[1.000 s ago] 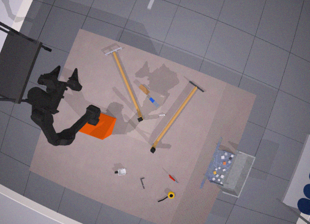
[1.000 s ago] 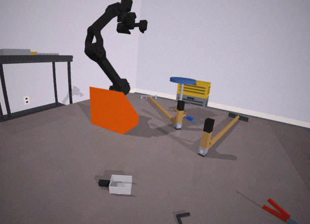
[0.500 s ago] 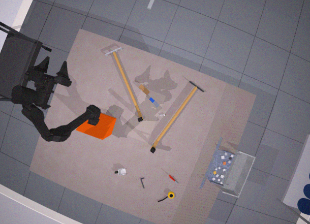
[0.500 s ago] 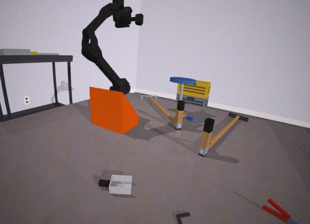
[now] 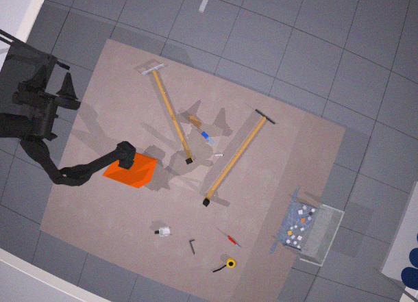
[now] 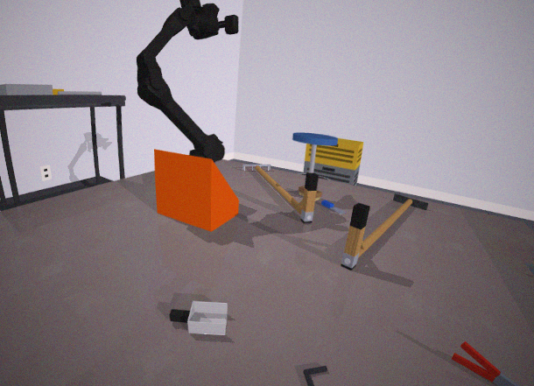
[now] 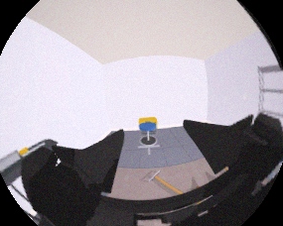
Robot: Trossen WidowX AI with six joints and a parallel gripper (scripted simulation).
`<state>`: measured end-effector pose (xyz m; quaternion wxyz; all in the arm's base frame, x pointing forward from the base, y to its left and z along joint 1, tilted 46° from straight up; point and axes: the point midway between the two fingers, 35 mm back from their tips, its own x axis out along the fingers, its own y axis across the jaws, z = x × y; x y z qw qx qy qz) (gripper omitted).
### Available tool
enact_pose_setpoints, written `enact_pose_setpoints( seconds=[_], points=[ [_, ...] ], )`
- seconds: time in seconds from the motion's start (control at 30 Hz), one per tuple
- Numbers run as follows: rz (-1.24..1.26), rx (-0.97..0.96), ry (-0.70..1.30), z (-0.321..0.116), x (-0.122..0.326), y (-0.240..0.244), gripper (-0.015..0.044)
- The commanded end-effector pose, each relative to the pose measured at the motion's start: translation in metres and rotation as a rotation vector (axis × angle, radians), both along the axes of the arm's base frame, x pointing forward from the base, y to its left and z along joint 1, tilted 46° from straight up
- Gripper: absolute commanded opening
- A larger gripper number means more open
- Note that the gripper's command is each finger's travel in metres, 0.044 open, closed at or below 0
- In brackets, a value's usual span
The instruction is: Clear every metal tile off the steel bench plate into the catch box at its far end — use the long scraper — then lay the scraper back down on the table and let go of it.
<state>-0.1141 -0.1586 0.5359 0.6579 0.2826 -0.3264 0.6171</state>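
While its two fingers are wide open, the end effector (image 5: pixel 56 70) (image 6: pixel 221 24) (image 7: pixel 155 128) is up high, holding nothing. Well apart from it, the long tool with a black blade (image 5: pixel 236 157) (image 6: pixel 387 226) lies on the tabletop (image 5: pixel 130 211) (image 6: pixel 284 291) (image 7: pixel 131 184). Farther from it, little tiles (image 5: pixel 303 220) sit on the plate (image 5: pixel 294 196) beside the clear box (image 5: pixel 333 238).

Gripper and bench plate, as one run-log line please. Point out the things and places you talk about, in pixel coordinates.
gripper (image 5: pixel 56 81) (image 7: pixel 155 128): open, nothing held | long-handled tools (image 5: pixel 171 113) (image 5: pixel 236 156): both on table | bench plate (image 5: pixel 294 218): tiles still on it | catch box (image 5: pixel 320 233): beside plate
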Motion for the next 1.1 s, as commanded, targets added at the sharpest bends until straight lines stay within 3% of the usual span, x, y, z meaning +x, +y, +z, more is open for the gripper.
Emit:
enact_pose_setpoints(
  seconds=[0.0, 1.07],
  points=[
    [0.008, 0.034, 0.005, 0.009, -0.008, -0.002, 0.0440],
    [0.067, 0.384, -0.116, 0.051, -0.123, -0.036, 0.0440]
  ],
)
